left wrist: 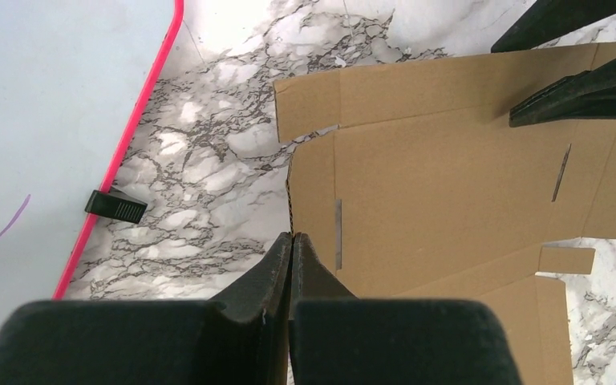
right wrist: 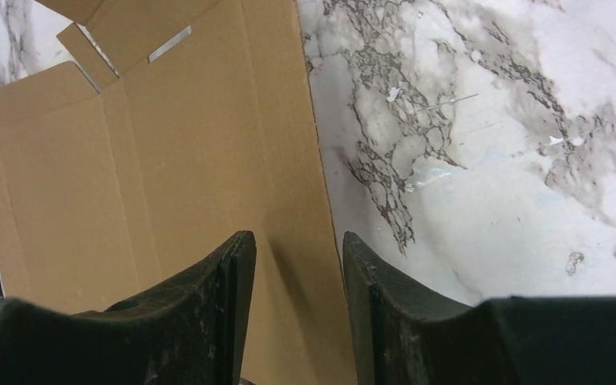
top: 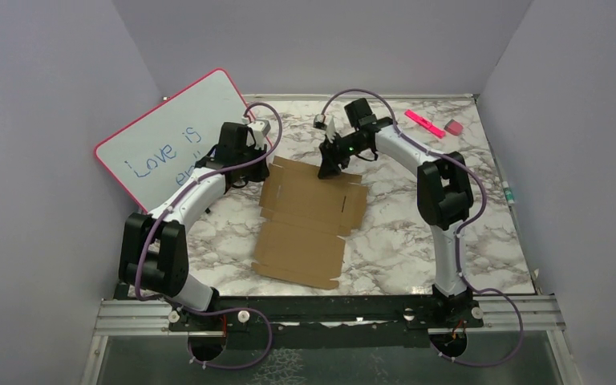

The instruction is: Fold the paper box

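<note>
While I watch from the overhead feed, the paper box (top: 309,220) lies unfolded and flat on the marble table (top: 417,233), midway between the two arms; I take it as my reference.

- Left of the box: pink-framed whiteboard (top: 178,136), leaning, with blue handwriting on it. A small black clip (left wrist: 116,206) sits at its pink rim, on the box side.
- Left gripper (left wrist: 291,237): fingers pressed together with nothing visible between them, tip right at the box's left edge. I can't tell whether it touches the cardboard.
- Box itself: creases, slits and side tabs all show, and no panel is raised.
- Right gripper (right wrist: 297,238): over the middle of the box's far edge, fingers spread. The cardboard's edge runs through the gap between them. From the wrist view I can't tell whether either finger is pressing on the sheet.
- Right of the box, well apart, toward the far corner of the table: a pink highlighter (top: 424,123), and just beside it a pink eraser (top: 453,127).
</note>
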You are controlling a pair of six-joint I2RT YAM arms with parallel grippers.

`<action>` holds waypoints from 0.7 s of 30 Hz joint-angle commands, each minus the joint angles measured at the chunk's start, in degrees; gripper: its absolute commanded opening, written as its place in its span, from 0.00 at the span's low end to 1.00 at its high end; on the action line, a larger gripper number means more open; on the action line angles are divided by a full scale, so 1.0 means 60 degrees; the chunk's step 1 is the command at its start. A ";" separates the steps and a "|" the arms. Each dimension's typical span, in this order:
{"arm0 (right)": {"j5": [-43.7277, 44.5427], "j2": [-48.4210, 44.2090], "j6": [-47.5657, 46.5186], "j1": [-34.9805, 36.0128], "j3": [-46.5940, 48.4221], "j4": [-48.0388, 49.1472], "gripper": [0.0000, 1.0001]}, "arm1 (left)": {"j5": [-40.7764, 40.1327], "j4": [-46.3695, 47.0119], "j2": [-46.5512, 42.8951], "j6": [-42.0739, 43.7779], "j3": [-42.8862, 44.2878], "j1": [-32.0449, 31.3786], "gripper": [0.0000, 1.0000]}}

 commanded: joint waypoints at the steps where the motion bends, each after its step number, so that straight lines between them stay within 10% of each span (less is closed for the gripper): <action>1: -0.0631 0.0363 -0.0433 -0.0038 0.0465 -0.0552 0.46 | 0.0205 0.0337 -0.0377 0.0157 -0.0073 -0.0048 0.01; 13: -0.1110 0.0210 -0.1008 -0.0049 0.0864 -0.1355 0.04 | 0.0060 0.0355 -0.0432 -0.0024 -0.0109 -0.0049 0.01; 21: -0.0606 -0.0593 -0.1179 -0.0003 0.0682 -0.1623 0.01 | -0.0174 0.0407 -0.0561 -0.0782 -0.0195 -0.0048 0.08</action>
